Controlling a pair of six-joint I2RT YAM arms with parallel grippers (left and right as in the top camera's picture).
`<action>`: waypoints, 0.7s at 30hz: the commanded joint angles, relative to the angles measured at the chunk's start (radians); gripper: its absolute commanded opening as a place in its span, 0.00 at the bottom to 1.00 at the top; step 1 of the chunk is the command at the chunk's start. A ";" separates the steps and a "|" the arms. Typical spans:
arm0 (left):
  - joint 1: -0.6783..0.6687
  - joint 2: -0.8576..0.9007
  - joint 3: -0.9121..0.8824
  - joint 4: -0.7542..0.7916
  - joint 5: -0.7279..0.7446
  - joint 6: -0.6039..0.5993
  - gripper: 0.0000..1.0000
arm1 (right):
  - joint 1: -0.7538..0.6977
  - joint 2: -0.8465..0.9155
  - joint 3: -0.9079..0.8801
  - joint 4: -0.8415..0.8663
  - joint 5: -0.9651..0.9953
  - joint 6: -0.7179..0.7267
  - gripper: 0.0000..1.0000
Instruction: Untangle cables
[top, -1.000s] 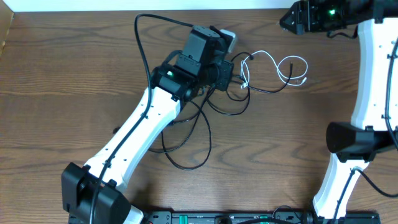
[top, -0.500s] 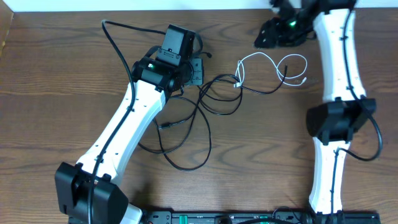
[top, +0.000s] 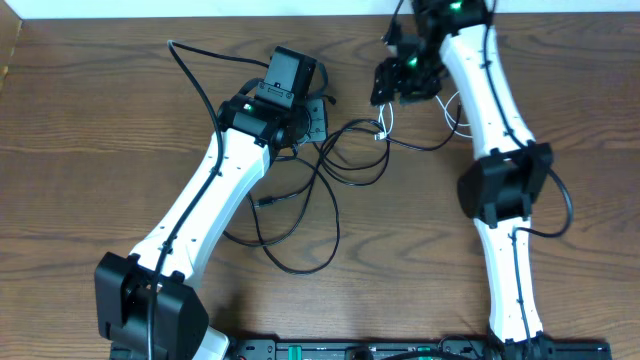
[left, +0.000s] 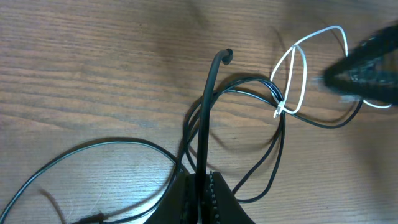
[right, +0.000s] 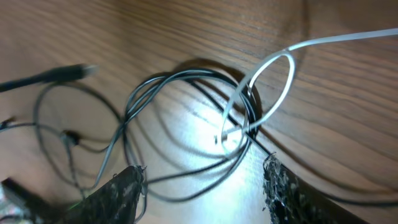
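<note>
The right gripper (right: 202, 186), fingers spread and holding nothing, is hovering directly above the white cable (right: 329, 42), whose loop is crossing the tangled black cable (left: 209, 106) and whose free length is trailing toward this arm's side. The left gripper (left: 202, 193), farther off, is pinching that black cable. The wooden table (top: 80, 120) is offering open room there.

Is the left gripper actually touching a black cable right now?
Touching. The left wrist view shows the black cable rising straight out from between the shut jaws of the left gripper, pinched there.
</note>
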 joint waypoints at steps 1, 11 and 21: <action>0.002 0.010 -0.004 -0.006 -0.019 -0.010 0.07 | 0.024 0.076 0.002 0.012 0.074 0.105 0.61; 0.002 0.010 -0.004 -0.018 -0.019 -0.010 0.07 | 0.022 0.096 0.018 0.092 0.062 0.117 0.01; 0.002 0.010 -0.004 -0.018 -0.019 -0.010 0.07 | -0.108 -0.236 0.095 0.141 -0.061 0.091 0.01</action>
